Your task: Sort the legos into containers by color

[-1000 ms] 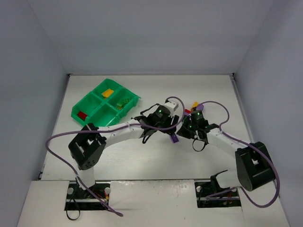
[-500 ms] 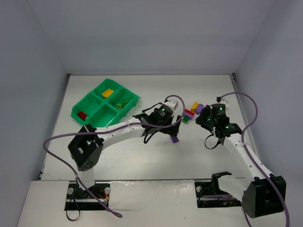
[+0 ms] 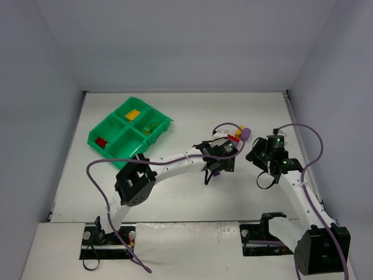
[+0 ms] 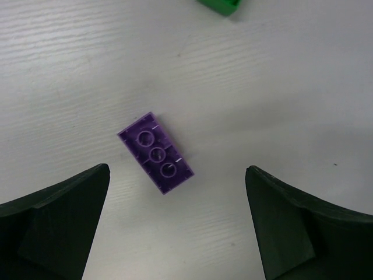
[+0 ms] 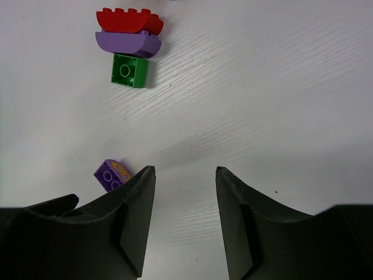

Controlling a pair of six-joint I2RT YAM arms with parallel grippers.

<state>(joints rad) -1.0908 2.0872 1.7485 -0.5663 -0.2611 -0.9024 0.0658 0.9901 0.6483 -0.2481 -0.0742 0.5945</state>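
A purple lego (image 4: pixel 154 151) lies flat on the white table, hollow underside up, just ahead of my left gripper (image 4: pixel 176 172), which hangs wide open above it and touches nothing. In the top view this lego (image 3: pixel 215 172) sits under the left gripper (image 3: pixel 212 169). My right gripper (image 5: pixel 185 169) is open a little and holds nothing. Ahead of it to the left are a red lego (image 5: pixel 129 21), a purple one (image 5: pixel 127 44) and a green one (image 5: pixel 129 70). A purple lego with yellow print (image 5: pixel 112 174) lies beside its left finger. The green tray of containers (image 3: pixel 114 135) stands far left.
The tray holds a yellow brick (image 3: pixel 133 115), lime bricks (image 3: pixel 151 126) and a red brick (image 3: pixel 102 142) in separate compartments. A small cluster of bricks (image 3: pixel 238 136) lies between the two grippers. Purple cables loop over both arms. Grey walls enclose the table.
The left gripper has opened wide over the purple lego while its arm swung right. The right arm has pulled back to the right, away from the cluster, and its jaws have parted.
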